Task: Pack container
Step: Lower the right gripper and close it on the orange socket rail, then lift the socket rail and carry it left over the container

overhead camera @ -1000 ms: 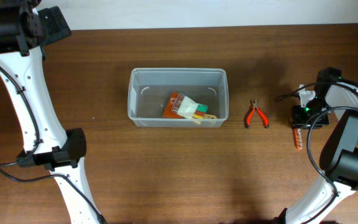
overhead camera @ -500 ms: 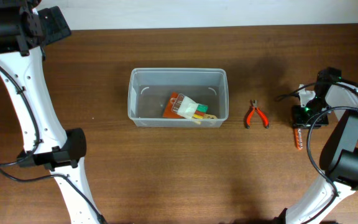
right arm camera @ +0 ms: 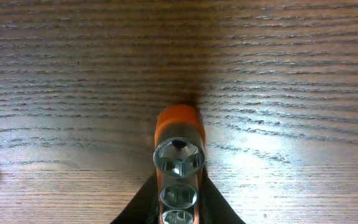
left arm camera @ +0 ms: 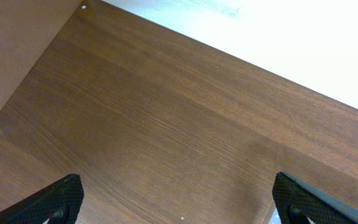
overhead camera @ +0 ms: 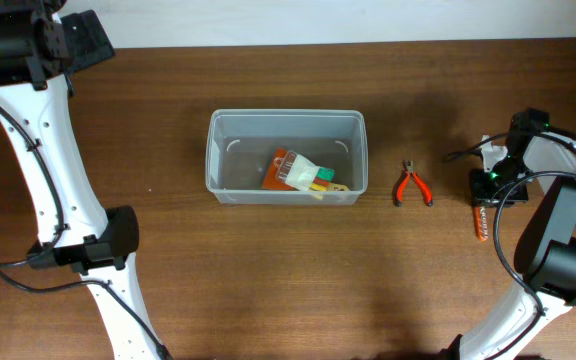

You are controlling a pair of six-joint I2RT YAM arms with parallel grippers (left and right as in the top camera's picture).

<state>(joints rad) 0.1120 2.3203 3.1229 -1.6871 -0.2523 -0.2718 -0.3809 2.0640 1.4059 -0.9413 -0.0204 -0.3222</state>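
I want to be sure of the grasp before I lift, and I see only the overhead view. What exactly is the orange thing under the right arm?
Observer: The right wrist view shows an orange socket holder carrying a row of silver sockets.
Operator: Thank you. Are the fingers already around it?
Observer: Yes. The right fingers sit close against both of its sides, and it lies on the table.
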